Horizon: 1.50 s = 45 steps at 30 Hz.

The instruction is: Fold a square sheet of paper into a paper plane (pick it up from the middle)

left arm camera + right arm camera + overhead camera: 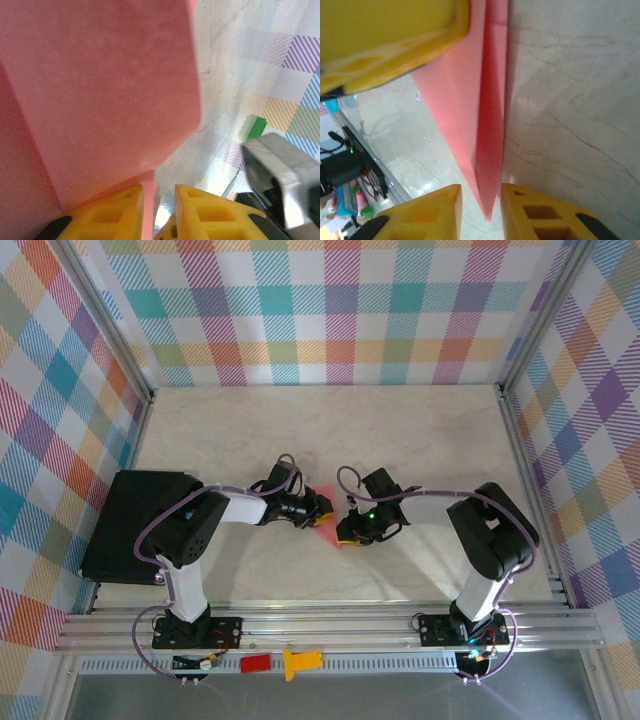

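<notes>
Left hand [159, 194] had the pink paper [100, 90] running between its fingers, though whether it truly pinched could not be told. Right hand [481, 195] stood parted around the folded point, mid-worktop [570, 100] between both arms. To crease well, I judged, one hand should clamp firmly while the other pressed along the fold.

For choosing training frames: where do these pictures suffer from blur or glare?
Left wrist view: the salmon-pink paper is close and soft, with glare on the table. Right wrist view: the yellow finger at top left is blurred. Top view: sharp.
</notes>
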Each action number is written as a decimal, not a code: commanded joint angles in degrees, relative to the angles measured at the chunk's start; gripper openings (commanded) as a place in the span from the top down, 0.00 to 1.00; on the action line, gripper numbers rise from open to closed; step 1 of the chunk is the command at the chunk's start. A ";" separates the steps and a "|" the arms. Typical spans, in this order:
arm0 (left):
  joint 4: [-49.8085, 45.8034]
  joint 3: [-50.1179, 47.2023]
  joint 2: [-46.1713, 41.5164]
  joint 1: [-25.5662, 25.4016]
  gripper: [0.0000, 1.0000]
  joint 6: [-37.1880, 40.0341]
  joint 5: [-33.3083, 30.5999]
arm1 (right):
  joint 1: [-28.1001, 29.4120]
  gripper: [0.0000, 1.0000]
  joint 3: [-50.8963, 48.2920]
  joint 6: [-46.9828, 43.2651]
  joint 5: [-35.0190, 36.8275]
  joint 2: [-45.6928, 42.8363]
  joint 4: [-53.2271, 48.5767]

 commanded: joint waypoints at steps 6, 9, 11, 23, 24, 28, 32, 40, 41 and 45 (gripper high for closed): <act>1.09 -0.42 0.14 -0.55 0.77 -0.57 1.17 | 0.24 0.75 0.35 0.31 4.40 -4.71 0.21; 1.09 -0.53 0.19 -0.53 0.77 -0.57 1.09 | 1.11 0.80 1.05 1.10 3.34 -3.75 2.41; 1.09 -0.61 0.20 -0.53 0.77 -0.57 1.09 | 1.50 0.83 1.58 1.78 2.54 -2.56 4.03; 1.10 -0.81 0.47 -0.55 0.77 -0.37 1.26 | 4.12 0.87 4.08 3.10 1.51 3.29 6.97; 1.16 -0.82 0.57 -0.48 0.77 -0.40 1.34 | 4.21 0.87 4.07 3.17 1.51 3.52 6.97; 1.26 -0.70 0.59 -0.54 0.77 -0.53 1.35 | 4.52 0.87 3.89 3.65 1.39 4.58 7.55; 1.27 -0.69 0.54 -0.55 0.77 -0.50 1.35 | 4.61 0.87 3.56 4.14 1.36 5.46 7.83; 1.25 -0.68 0.47 -0.50 0.77 -0.51 1.43 | 4.65 0.87 2.84 4.31 1.61 6.66 8.17; 1.35 -0.63 0.49 -0.55 0.77 -0.49 1.44 | 4.64 0.87 2.75 4.26 1.67 6.78 8.04; 1.31 -0.51 0.58 -0.52 0.77 -0.50 1.40 | 4.63 0.87 2.63 4.19 1.95 7.63 7.45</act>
